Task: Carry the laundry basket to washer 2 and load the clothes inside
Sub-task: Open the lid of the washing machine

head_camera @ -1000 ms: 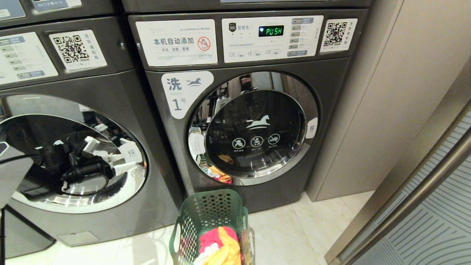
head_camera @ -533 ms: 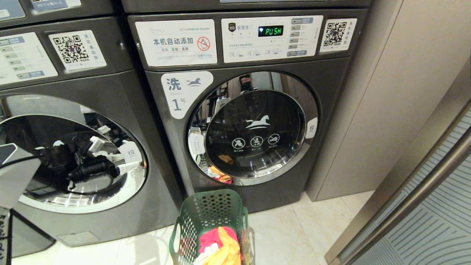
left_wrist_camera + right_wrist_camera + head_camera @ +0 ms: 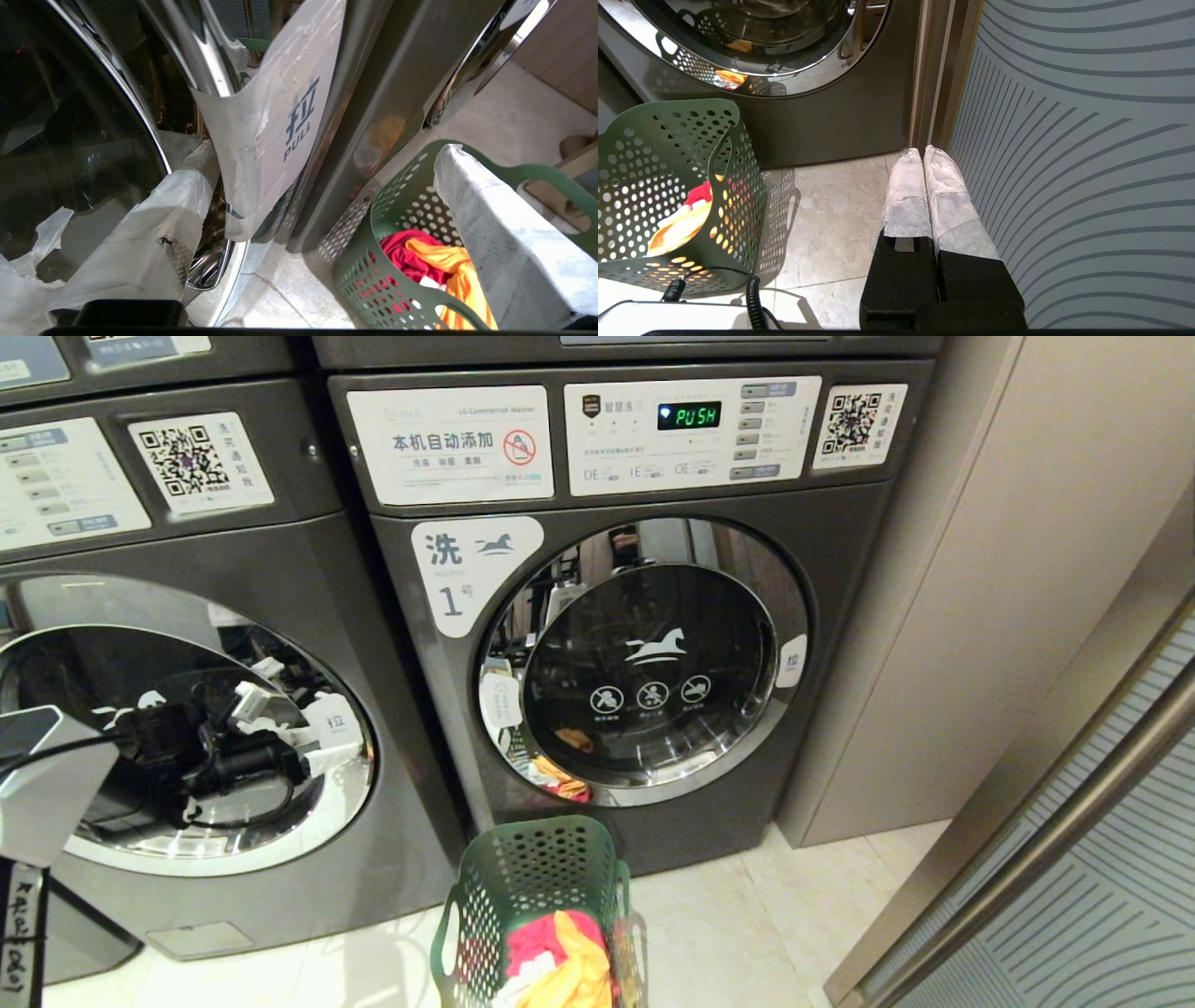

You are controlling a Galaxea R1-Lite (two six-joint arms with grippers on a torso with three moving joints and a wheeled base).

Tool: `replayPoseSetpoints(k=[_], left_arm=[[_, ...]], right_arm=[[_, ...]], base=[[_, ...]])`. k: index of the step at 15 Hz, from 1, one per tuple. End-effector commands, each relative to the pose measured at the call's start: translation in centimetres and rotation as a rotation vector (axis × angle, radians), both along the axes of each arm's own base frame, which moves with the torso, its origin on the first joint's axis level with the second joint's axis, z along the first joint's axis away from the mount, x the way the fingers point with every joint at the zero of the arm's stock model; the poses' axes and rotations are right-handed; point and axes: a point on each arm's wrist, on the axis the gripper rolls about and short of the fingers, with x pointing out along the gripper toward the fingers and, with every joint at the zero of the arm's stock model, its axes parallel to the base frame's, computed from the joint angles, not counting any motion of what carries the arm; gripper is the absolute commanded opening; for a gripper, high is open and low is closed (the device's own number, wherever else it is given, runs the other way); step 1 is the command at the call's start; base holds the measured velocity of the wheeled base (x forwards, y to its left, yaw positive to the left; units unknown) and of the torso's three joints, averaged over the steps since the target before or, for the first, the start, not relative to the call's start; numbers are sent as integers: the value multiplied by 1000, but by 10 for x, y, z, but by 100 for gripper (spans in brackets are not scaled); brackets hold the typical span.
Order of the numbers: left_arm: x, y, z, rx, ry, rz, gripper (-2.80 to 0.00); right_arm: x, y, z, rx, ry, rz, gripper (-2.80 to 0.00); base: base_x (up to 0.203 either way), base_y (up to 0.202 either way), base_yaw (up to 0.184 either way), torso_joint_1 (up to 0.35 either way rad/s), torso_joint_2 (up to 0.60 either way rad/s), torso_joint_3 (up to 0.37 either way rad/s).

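Observation:
The laundry basket [image 3: 532, 887] stands on the floor in front of the washer marked 1 [image 3: 644, 653]. It holds the clothes [image 3: 560, 952], red and yellow-orange with a bit of white. My left gripper [image 3: 289, 733] is open wide at the right rim of the left washer's door [image 3: 140, 840]. That washer's number is out of view. In the left wrist view the white "PULL" tab [image 3: 275, 126] sits between the spread fingers, one finger [image 3: 154, 233] by the door glass, the other over the basket [image 3: 397, 261]. My right gripper [image 3: 924, 154] hangs shut low above the floor.
A striped glass panel [image 3: 1064, 140] and a metal door frame [image 3: 1027, 859] close off the right side. A beige wall [image 3: 980, 569] flanks washer 1. A coiled black cable [image 3: 752, 294] lies by the basket [image 3: 668, 186]. Both washer doors are shut.
My left arm has edged right across the left washer's door, bringing the open gripper closer to the pull tab. The basket and right gripper have not moved.

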Motion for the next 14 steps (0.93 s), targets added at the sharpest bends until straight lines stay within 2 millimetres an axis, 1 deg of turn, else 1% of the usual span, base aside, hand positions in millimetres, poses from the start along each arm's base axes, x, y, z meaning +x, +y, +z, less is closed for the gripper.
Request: replayPoseSetpoints(k=[1,3,8,11,14], left_arm=[[3,-2,6,-5,-40,-2,0],[5,-5,7,-31,-52,-2,0],[6,-11,6,-29,-66,-16,0],[3,-16,5,-24,-88,-33,0],[3,-17,4,-22,-103,-54,0]], right_arm=[[0,0,0,0,2,0,-280],[0,0,0,0,2,0,-280],[0,0,0,0,2,0,-280],[0,0,0,0,2,0,-280],[0,0,0,0,2,0,-280]], base=[[0,0,0,0,0,0],[0,0,0,0,0,0],[0,0,0,0,0,0],[0,0,0,0,0,0],[0,0,0,0,0,0]])
